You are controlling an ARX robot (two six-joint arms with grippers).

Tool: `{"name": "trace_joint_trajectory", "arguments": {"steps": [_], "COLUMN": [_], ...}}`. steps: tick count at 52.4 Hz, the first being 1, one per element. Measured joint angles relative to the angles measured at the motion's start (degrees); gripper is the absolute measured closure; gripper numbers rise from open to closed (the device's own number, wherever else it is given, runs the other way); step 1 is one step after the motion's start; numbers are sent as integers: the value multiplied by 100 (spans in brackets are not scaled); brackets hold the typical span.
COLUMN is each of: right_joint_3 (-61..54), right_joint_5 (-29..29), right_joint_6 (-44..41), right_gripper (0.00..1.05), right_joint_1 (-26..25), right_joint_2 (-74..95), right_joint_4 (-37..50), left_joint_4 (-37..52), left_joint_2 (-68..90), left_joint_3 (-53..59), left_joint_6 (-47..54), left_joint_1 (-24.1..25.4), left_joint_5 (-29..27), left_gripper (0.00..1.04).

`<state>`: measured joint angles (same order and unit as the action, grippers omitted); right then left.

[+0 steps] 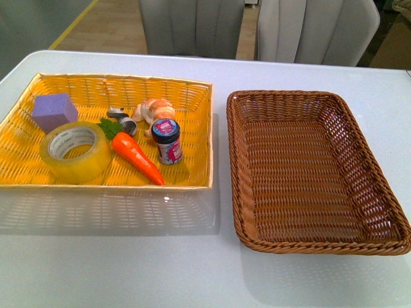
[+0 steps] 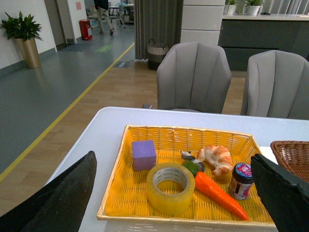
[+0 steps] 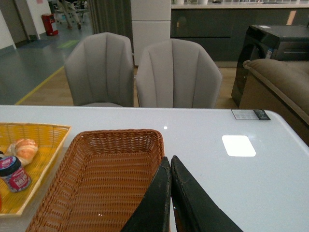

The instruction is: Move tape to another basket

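1. Left end effector (image 2: 172, 159), fingers spread wide, faces the tape (image 2: 169, 202), which lies flat in the yellow basket (image 2: 188, 129) beside the carrot (image 2: 219, 193).
2. Right end effector (image 3: 170, 164) is pressed together, empty.
3. Pinching the roll's wall, with one finger through its hole, would suit carrying it to the brown basket (image 1: 384, 206).
4. Print inside the roll and on the jar (image 1: 168, 142) label is too small to read.

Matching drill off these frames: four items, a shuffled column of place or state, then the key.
1. tape
2. brown basket
3. left gripper
4. right gripper

A. shut, holding nothing
B. lying inside the yellow basket
C. open wide
D. standing to the right of the yellow basket

Pairs: 1-B, 2-D, 3-C, 4-A
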<state>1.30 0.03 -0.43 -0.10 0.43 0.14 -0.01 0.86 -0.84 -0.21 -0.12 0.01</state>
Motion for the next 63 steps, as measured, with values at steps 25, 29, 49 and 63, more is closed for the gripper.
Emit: {"name": "trace_joint_trajectory", "arguments": {"steps": [25, 29, 49, 63], "right_joint_3": [0, 0, 0, 0], "right_joint_5": [-2, 0, -2, -2], "right_joint_6": [0, 0, 7, 4], "right_gripper": [38, 25, 9, 9], "right_joint_1": [0, 0, 0, 0], "right_joint_2": [-13, -15, -15, -15], "right_joint_4": [-9, -11, -11, -11], "left_joint_4": [-1392, -973, 2474, 2914], "left_joint_2": [1408, 2319, 7460, 9401], "left_joint_3": [-715, -850, -2164, -2990], "left_joint_6": [-1010, -1222, -767, -625], "left_joint_1": [-323, -31, 813, 597], "left_joint_5": [-1937, -1934, -249, -9], "left_gripper": [9, 9, 9, 9]}}
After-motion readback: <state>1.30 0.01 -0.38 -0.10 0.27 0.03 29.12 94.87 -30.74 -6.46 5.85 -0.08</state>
